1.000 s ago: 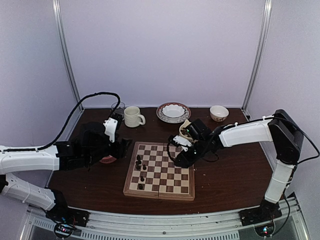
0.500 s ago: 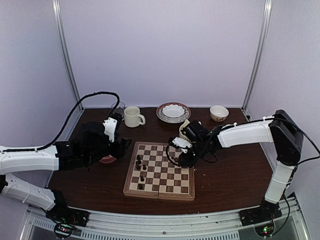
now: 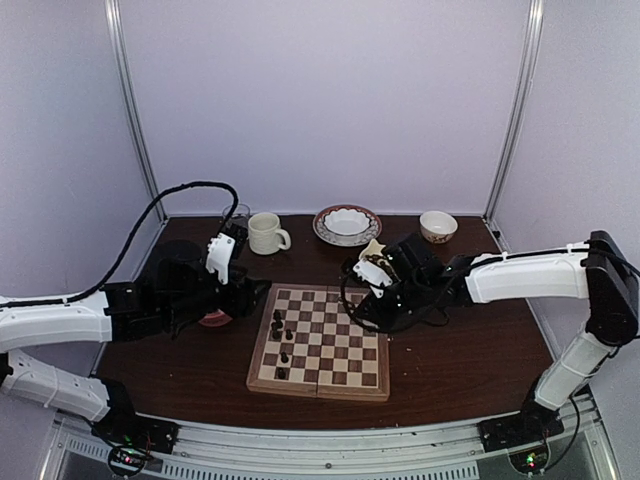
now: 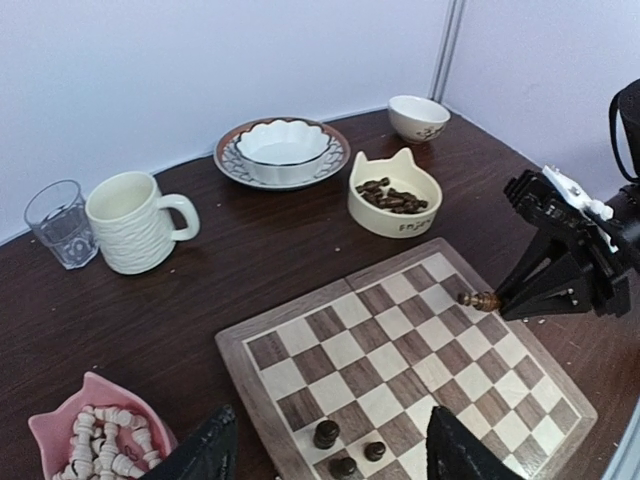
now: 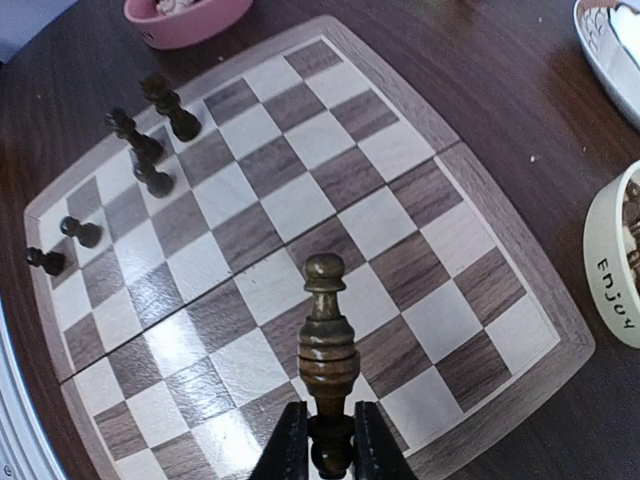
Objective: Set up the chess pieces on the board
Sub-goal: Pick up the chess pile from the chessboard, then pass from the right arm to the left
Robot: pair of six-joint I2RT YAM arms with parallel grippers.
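The board lies in the middle of the table. My right gripper is shut on the base of a dark brown chess piece, which it holds above the board's right edge. The left wrist view shows that piece sticking out sideways from the right gripper. Several dark chess pieces stand near the board's left side. My left gripper hovers open over the board's left edge with nothing between its fingers.
A cream cat-shaped bowl of dark pieces stands behind the board. A pink bowl of cream pieces sits left of it. Along the back are a glass, a mug, a patterned plate with a white bowl and a small bowl.
The right gripper's jaws have closed on the dark piece, and the right arm's elbow has swung outward to the right and lower. The left arm has hardly moved.
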